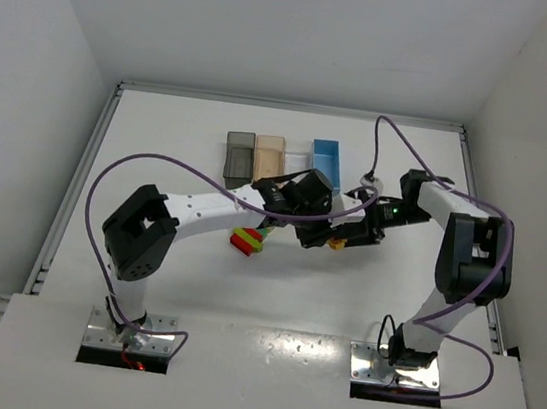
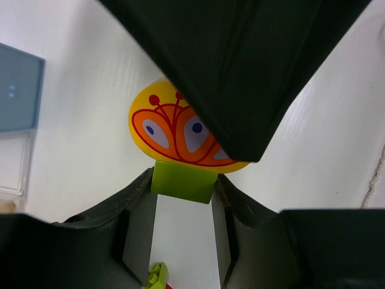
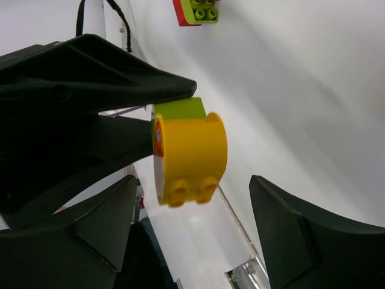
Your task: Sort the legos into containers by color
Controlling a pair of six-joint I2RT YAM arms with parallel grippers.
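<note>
The white table lies under my two arms, which meet near its middle. At 12 o'clock on it four small open-top plastic bins stand side by side in a row: a dark grey bin, a tan bin, a clear bin and a blue bin.

My left gripper is clamped on a lime green studded brick, pinched between both fingers. A rounded yellow brick printed with an orange butterfly is stuck to the lime brick at its 12 o'clock in my left wrist view.

My right gripper is spread wide around that yellow brick, and neither finger touches it.

At 8 o'clock from the held pair, a red and lime green brick stack lies on the table.
</note>
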